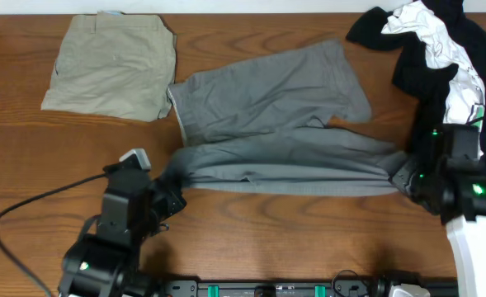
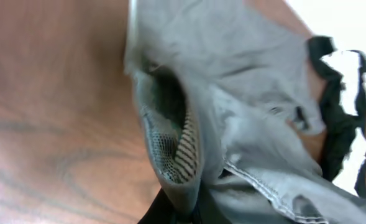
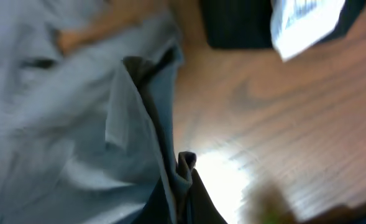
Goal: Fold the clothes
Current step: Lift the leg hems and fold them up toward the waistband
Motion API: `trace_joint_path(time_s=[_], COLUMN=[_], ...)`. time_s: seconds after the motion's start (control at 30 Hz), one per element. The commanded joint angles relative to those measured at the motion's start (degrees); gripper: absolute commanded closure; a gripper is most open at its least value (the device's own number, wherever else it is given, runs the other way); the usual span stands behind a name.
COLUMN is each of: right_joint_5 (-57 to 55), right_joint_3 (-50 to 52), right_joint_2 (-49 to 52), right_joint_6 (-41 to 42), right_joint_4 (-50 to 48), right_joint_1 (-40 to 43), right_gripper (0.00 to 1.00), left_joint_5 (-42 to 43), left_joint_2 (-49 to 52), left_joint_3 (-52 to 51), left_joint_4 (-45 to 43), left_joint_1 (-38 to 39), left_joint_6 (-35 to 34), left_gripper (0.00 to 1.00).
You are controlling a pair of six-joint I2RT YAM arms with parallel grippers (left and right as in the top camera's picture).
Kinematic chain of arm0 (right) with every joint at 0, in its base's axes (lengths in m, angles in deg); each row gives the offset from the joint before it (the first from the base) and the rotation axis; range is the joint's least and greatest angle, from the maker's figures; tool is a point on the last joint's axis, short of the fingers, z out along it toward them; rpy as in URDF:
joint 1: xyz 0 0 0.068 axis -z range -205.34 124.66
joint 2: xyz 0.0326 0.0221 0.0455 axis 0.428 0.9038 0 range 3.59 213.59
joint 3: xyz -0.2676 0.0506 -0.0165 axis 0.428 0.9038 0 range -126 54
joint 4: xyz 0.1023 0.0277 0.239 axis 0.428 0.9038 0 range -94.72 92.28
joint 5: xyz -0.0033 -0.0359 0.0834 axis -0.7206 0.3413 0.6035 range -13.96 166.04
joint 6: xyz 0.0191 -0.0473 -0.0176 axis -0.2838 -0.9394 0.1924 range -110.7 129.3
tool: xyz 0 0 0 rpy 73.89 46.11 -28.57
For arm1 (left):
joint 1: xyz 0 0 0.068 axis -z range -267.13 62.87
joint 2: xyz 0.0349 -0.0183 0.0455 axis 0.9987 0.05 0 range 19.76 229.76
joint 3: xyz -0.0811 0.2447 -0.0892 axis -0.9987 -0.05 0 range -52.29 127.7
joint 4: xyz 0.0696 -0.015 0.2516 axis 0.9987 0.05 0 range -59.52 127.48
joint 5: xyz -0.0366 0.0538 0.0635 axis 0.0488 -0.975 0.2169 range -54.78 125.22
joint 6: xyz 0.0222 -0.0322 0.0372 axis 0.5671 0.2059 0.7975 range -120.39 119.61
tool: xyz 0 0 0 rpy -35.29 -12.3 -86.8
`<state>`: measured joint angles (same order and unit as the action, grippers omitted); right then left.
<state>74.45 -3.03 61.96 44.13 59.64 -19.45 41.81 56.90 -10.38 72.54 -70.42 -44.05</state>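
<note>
Mid-fold: left gripper (image 1: 168, 200) and right gripper (image 1: 405, 176) each pinch one end of the mid-grey woven shorts (image 1: 276, 115); next likely needs the near edge carried evenly across the far half.

reddish-brown wooden table (image 1: 251, 227) fills overhead view, grain lines running left to right. pale white strip (image 1: 226, 5) beyond far edge of tabletop; wall or floor, cannot tell. light soft, even. right wrist view: bright glare patch (image 3: 223, 180) on wood. left wrist view: swirled grain, blurred.
</note>
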Motion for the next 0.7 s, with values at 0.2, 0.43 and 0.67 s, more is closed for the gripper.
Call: trace_joint_path(time_s=[0.2,0.43,0.67], right_joint_5=[-8.9,-8.4,-7.4], right_joint_3=[-4.0,-4.6,-5.3], right_joint_2=[-10.1,-11.6,-10.6], right_joint_6=[-4.9,-4.9,-5.4], right_joint_4=[1.2,3.3,-0.6], right_joint_1=[0.6,0.6,0.6], right_gripper=[0.99,0.99,0.99], left_joint_5=[-9.4,-13.9,-14.8], left_joint_2=[-0.7,-0.7,-0.2], left_joint_3=[7.6,14.3,16.4], left_joint_4=[2.9,11.8,16.0], left_joint_1=[-1.3,-1.3,-1.3], left_joint_6=[7.3,7.3,5.2], left_gripper=[0.94,0.94,0.94])
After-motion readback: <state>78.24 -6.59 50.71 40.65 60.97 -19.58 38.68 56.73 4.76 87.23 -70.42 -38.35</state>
